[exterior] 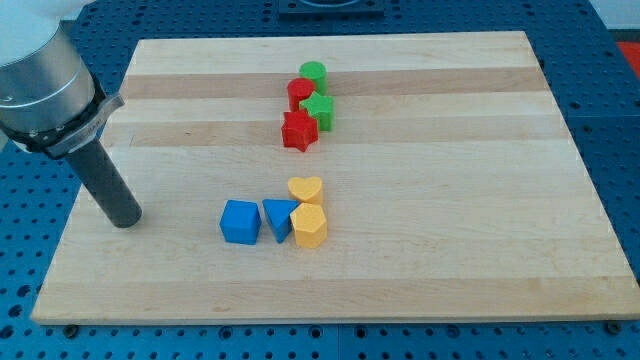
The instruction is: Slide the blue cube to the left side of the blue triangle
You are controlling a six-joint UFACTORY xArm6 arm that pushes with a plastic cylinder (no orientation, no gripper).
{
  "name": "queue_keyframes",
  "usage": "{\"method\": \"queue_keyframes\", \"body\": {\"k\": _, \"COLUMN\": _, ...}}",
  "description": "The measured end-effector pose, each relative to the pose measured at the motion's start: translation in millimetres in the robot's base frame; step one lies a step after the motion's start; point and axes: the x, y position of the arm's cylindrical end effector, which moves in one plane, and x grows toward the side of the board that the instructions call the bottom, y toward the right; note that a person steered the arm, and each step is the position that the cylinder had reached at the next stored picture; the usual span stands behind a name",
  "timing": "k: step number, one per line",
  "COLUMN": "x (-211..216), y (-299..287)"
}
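The dark rod's tip [125, 221] rests on the wooden table [450, 200] near its left edge, well apart from the blocks (it has no fingers to open or close). The blue cube [240, 221] sits just left of the blue triangle [279, 216], toward the bottom edge. A yellow heart [305, 188] and yellow hexagonal block [309, 227] adjoin the triangle's right side.

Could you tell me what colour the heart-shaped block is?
Yellow; the heart-shaped block shows clearly in the camera view.
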Motion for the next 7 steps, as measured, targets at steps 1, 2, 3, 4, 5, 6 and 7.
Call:
{"method": "queue_keyframes", "body": {"k": 1, "x": 18, "y": 7}}
{"method": "queue_keyframes", "body": {"k": 2, "x": 17, "y": 7}}
{"method": "queue_keyframes", "body": {"k": 3, "x": 14, "y": 50}}
{"method": "queue_keyframes", "body": {"k": 4, "x": 8, "y": 80}}
{"method": "queue_keyframes", "body": {"k": 5, "x": 45, "y": 80}}
{"method": "queue_keyframes", "body": {"k": 6, "x": 56, "y": 80}}
{"method": "queue_keyframes", "body": {"k": 7, "x": 35, "y": 101}}
